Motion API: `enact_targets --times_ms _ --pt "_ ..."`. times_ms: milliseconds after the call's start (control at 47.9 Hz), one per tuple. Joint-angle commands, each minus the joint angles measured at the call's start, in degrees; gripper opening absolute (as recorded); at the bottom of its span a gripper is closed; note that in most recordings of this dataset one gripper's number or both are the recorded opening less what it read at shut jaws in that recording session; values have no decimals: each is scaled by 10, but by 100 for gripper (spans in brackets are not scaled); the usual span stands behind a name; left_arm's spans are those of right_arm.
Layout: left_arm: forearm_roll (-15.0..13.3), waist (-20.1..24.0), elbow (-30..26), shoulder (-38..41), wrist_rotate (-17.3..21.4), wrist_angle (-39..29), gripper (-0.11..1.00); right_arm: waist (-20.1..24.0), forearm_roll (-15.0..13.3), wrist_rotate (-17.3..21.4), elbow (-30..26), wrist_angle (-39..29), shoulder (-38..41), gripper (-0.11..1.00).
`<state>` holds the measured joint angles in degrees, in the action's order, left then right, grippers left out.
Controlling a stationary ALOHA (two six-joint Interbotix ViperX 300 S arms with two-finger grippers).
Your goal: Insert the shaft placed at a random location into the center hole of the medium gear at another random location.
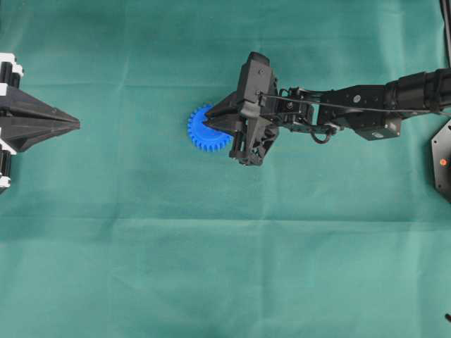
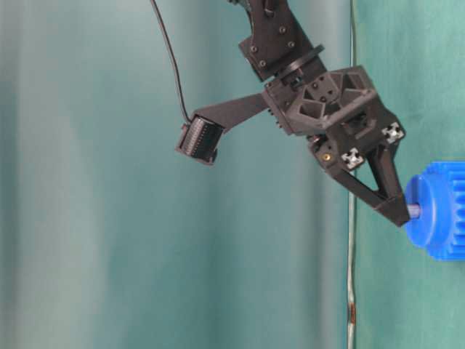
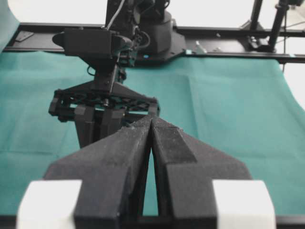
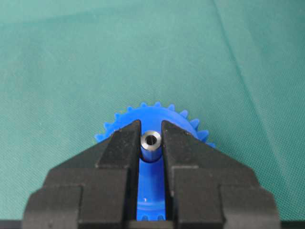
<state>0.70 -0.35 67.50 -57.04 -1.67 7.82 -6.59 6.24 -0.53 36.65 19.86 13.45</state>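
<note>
Clamping the shaft (image 4: 151, 142) in the right hand (image 4: 151, 143), fingers pinched on it, its tip over the hub of the medium gear (image 4: 143, 114). Gear sits on the green bench (image 1: 141, 246) just left of center overhead, hand in from 3 o'clock. Insertion step in hand; center hole hidden under the shaft, seating unclear. Next: keep axis square, press straight down, then release. Left hand (image 3: 151, 129) parked at 9 o'clock, fingers together, empty. No readable labels or writing.
</note>
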Motion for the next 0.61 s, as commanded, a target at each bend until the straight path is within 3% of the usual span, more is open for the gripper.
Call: enact_targets --times_ms 0,584 --pt "1 -1 -13 4 -2 3 0 -1 4 2 -10 9 -8 13" --pt "2 -1 -13 5 -1 3 0 1 6 2 -10 6 2 13"
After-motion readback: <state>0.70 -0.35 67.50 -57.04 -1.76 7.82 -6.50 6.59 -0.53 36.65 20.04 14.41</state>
